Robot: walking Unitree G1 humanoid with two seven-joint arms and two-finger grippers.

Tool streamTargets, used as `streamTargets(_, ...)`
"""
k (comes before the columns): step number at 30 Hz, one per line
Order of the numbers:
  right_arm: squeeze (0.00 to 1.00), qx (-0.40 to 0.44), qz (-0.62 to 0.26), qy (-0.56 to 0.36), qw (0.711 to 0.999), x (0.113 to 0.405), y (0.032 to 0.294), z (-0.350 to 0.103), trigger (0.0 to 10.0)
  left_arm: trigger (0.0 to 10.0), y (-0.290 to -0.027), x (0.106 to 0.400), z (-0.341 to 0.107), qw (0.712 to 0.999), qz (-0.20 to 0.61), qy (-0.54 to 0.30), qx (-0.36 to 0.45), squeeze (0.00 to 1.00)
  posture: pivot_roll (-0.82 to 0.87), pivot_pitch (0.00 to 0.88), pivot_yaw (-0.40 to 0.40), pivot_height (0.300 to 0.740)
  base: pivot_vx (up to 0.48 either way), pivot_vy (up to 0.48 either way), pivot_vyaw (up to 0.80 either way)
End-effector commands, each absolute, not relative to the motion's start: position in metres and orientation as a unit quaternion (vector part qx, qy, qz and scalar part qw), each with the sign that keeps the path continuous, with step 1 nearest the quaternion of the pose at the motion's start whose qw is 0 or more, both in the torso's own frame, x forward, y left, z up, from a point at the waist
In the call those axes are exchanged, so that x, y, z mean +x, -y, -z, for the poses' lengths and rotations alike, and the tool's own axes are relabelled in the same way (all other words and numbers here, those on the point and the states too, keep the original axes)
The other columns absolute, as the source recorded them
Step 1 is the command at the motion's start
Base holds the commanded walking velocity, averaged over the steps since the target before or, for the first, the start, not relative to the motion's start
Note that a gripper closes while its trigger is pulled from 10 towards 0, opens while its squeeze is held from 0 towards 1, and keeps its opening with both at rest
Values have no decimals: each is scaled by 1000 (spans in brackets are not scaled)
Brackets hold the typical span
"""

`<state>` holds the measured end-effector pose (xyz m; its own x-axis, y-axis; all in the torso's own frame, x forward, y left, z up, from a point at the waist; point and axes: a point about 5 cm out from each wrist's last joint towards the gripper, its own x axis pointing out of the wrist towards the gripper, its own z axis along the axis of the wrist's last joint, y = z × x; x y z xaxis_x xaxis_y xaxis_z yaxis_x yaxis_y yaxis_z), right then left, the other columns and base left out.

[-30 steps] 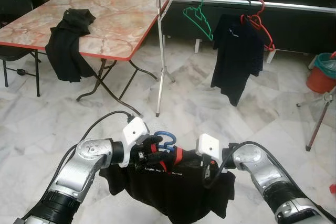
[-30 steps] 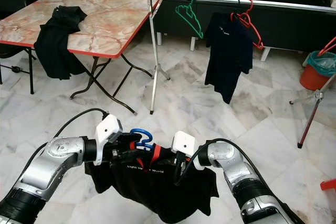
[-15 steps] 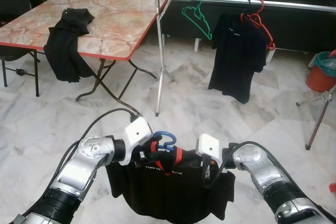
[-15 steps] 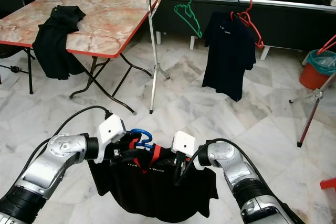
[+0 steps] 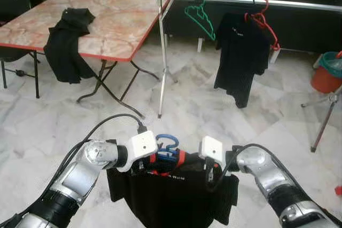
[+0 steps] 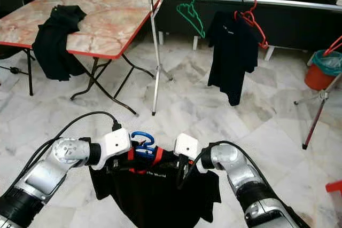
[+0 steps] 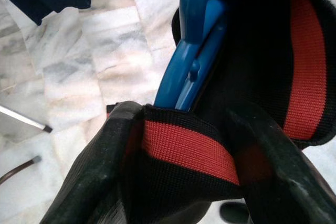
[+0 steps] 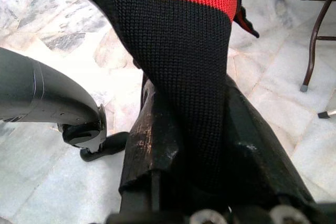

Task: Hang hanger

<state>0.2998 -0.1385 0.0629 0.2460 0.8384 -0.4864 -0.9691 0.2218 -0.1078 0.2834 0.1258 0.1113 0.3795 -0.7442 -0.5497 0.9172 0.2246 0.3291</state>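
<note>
A blue hanger (image 5: pixel 168 146) carries a black shirt (image 5: pixel 171 198) with a red-banded collar, held low in front of me over the floor. My left gripper (image 5: pixel 150 163) is shut on the collar just left of the hook; the left wrist view shows its fingers (image 7: pixel 105 166) pinching the red band with the blue hanger (image 7: pixel 197 51) beyond. My right gripper (image 5: pixel 208 173) is shut on the shirt's right shoulder, black knit between its fingers (image 8: pixel 152 145). The silver rail (image 5: pixel 299 4) of a clothes rack stands ahead, well above and beyond both grippers.
On the rail hang a green hanger (image 5: pixel 202 17) and a red hanger (image 5: pixel 264 22) with a black shirt (image 5: pixel 240 57). A marble-topped folding table (image 5: pixel 112 25) with a black garment (image 5: pixel 67 46) stands at left. An orange bucket (image 5: pixel 327 76) and a tripod leg (image 5: pixel 322 126) are at right.
My left wrist has shifted slightly lower and toward the hanger hook, still holding the collar. The right arm has hardly moved. The view is nearly unchanged.
</note>
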Motion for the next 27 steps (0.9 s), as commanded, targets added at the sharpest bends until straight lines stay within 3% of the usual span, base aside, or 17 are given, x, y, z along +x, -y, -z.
streamTargets(1, 0, -202, -593, -146, 766, 305, 136, -71, 10000, 10000, -137, 285, -107, 759, 526, -158, 350, 0, 71, 51, 9, 740, 0, 0, 0)
streamTargets(8, 0, -203, -593, -147, 765, 304, 136, -70, 10000, 10000, -143, 291, -113, 785, 494, -141, 347, 0, 74, 53, 8, 740, 0, 0, 0)
streamTargets(12, 0, -204, -594, -148, 764, 304, 135, -69, 10000, 10000, -150, 307, -121, 821, 433, -110, 357, 0, 73, 52, 7, 740, 0, 0, 0)
streamTargets(23, 0, -206, -594, -151, 763, 303, 136, -68, 10000, 10000, -164, 308, -117, 813, 412, -134, 389, 0, 74, 54, 6, 740, 0, 0, 0)
streamTargets(27, 0, -207, -594, -154, 762, 303, 137, -67, 10000, 10000, -176, 314, -118, 834, 365, -132, 392, 0, 74, 53, 6, 740, 0, 0, 0)
